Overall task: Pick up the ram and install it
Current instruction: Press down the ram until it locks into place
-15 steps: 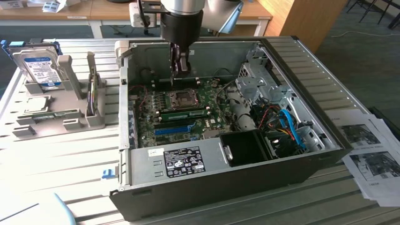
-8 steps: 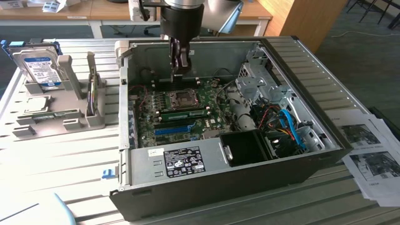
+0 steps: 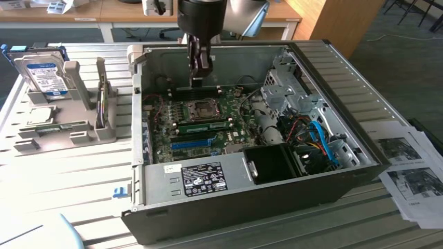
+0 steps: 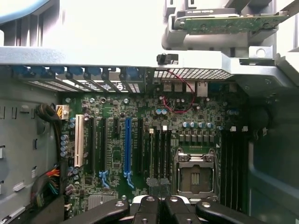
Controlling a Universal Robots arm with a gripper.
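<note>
My gripper [image 3: 198, 78] hangs shut inside the open computer case [image 3: 360, 155], above the motherboard [image 3: 201, 122] near its far edge. I see nothing between its fingers. In the wrist view the dark fingertips [image 4: 161, 203] sit closed just over the CPU socket [image 4: 194, 175] and the black memory slots [image 4: 159, 154]. A ram [image 4: 229, 21], a thin green board, lies in the grey holder [image 3: 59, 129] outside the case, at the exterior view's left. Another green strip [image 3: 204, 125] sits in a slot beside the CPU socket.
A silver, blue-labelled hard drive [image 3: 45, 75] stands in the grey holder. A long blue slot [image 4: 127, 147] runs across the motherboard. Cables and a drive cage [image 3: 291, 93] crowd the case at the exterior view's right. Printed sheets [image 3: 408, 166] lie on the table beyond it.
</note>
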